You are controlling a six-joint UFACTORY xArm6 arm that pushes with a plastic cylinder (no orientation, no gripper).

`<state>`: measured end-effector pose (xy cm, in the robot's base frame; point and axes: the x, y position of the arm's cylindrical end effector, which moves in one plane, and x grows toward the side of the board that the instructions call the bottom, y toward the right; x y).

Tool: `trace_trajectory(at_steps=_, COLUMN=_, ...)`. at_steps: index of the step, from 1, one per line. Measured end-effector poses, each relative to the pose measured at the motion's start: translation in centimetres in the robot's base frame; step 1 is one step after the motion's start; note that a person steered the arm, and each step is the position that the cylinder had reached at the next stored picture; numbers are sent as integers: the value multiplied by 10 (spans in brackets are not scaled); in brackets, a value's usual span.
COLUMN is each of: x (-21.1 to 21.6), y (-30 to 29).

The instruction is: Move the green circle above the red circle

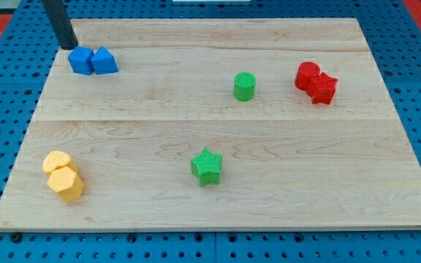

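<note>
Green circle [245,86] upright on the wooden board [196,139], a short way to the view's left of the red circle [307,74] and slightly lower, clearly apart from it. Red circle touching a second red block [322,89] on its lower right; that block's shape hard to make out. Green star [207,166] well below the green circle, toward the view's bottom. Far to the view's left of the green circle, two blue blocks pressed together: a blue cube [81,61] and a blue block [104,61] with a peaked top, exact shape unclear. My tip [69,47] just above the blue cube, contact impossible to tell; rod cut off by the view's top edge. No pincer on this rig, only the rod. Far lower left, two yellow blocks touching: yellow heart [56,161] above yellow hexagon [66,183].
</note>
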<state>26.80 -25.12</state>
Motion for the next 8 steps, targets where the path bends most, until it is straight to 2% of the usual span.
trace_trajectory(at_steps=2, x=78, y=11)
trace_trajectory(at_steps=3, x=97, y=-46)
trace_trajectory(at_steps=4, x=169, y=-15)
trace_trajectory(at_steps=5, x=158, y=99)
trace_trajectory(at_steps=6, x=114, y=189)
trace_trajectory(at_steps=7, x=103, y=256)
trace_trajectory(at_steps=8, x=117, y=256)
